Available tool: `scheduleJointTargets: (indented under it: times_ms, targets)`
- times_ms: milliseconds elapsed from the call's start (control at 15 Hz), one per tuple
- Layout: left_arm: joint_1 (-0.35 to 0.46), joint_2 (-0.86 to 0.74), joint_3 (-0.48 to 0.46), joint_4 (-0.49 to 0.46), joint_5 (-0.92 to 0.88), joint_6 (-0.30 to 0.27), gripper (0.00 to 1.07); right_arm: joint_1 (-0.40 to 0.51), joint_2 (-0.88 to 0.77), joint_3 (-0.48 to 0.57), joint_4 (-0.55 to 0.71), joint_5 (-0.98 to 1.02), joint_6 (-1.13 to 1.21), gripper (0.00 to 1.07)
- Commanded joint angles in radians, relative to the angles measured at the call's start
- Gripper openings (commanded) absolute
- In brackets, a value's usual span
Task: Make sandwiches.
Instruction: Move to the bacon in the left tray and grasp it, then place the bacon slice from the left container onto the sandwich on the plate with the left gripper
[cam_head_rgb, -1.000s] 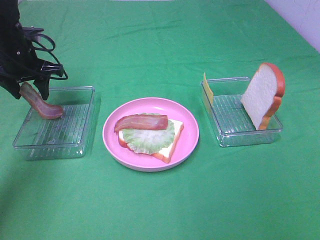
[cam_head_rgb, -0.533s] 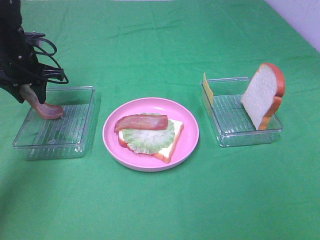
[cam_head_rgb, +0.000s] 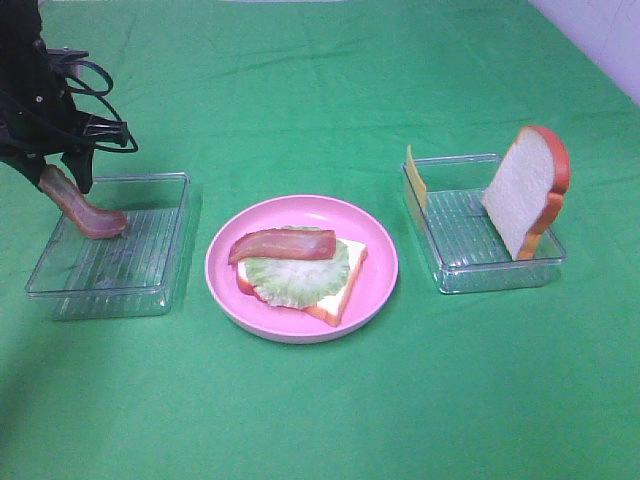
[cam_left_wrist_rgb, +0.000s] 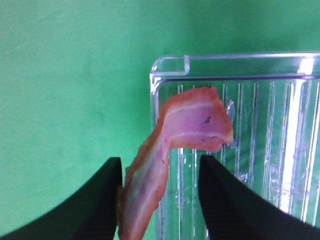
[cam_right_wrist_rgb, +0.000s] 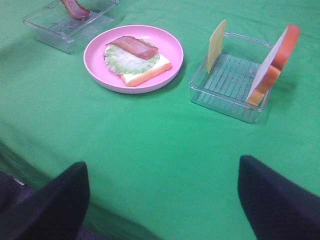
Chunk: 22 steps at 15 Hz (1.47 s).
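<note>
The half-built sandwich (cam_head_rgb: 305, 272) lies on the pink plate (cam_head_rgb: 380, 265): one bread slice, lettuce (cam_head_rgb: 290, 275) and a bacon strip (cam_head_rgb: 283, 243) on top. It also shows in the right wrist view (cam_right_wrist_rgb: 135, 60). My left gripper (cam_head_rgb: 55, 180) is part open around one end of a second bacon strip (cam_head_rgb: 85, 212), (cam_left_wrist_rgb: 187, 120). The strip's other end rests in the left clear tray (cam_head_rgb: 150, 285). The second bread slice (cam_head_rgb: 525, 190) leans upright in the right clear tray (cam_head_rgb: 500, 275), with a cheese slice (cam_head_rgb: 415, 178) standing at its far corner. My right gripper (cam_right_wrist_rgb: 161, 167) is open and empty above the cloth.
Everything sits on a green cloth (cam_head_rgb: 320, 410). A pale wall edge (cam_head_rgb: 600, 35) shows at the back right. The left arm's cables (cam_head_rgb: 95, 90) hang over the left tray's far corner.
The left gripper shifted slightly with the bacon end; the strip's other end still touches the tray. Nothing else moved.
</note>
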Motion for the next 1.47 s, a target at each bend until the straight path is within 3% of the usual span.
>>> scheduleJointTargets:
  times_ms: [67, 200, 267, 333, 467, 933, 1133, 1200, 1333, 1400, 1467]
  targets:
    - [0.0, -0.001, -0.004, -0.012, 0.04, -0.016, 0.39, 0.002, -0.013, 0.005, 0.0, -0.012, -0.007, 0.77]
    - [0.0, -0.001, -0.004, -0.006, 0.05, -0.016, 0.32, 0.002, -0.013, 0.005, 0.0, -0.012, -0.007, 0.77]
    - [0.0, -0.001, -0.004, -0.002, 0.05, -0.016, 0.18, 0.002, -0.013, 0.005, 0.0, -0.012, -0.007, 0.77]
    - [0.0, -0.001, -0.004, -0.002, 0.05, -0.016, 0.18, 0.002, -0.013, 0.005, 0.0, -0.012, -0.007, 0.77]
    - [0.0, -0.001, -0.004, -0.001, 0.049, -0.017, 0.0, 0.002, -0.013, 0.005, 0.0, -0.012, -0.007, 0.77]
    - [-0.001, -0.054, -0.012, -0.05, 0.037, 0.009, 0.0, 0.002, -0.013, 0.005, 0.0, -0.012, -0.007, 0.77]
    - [-0.001, -0.144, -0.016, -0.308, -0.027, 0.128, 0.0, 0.002, -0.013, 0.005, 0.0, -0.012, -0.007, 0.77]
    - [-0.001, -0.144, -0.016, -0.308, -0.027, 0.128, 0.0, 0.002, -0.013, 0.005, 0.0, -0.012, -0.007, 0.77]
    - [-0.001, -0.165, -0.016, -0.516, -0.042, 0.227, 0.0, 0.002, -0.013, 0.005, 0.0, -0.012, -0.007, 0.77]
    - [-0.008, -0.164, -0.016, -0.706, -0.034, 0.315, 0.0, 0.002, -0.013, 0.005, 0.0, -0.012, -0.007, 0.77]
    - [-0.023, -0.163, -0.016, -0.773, -0.034, 0.361, 0.0, 0.002, -0.013, 0.005, 0.0, -0.012, -0.007, 0.77]
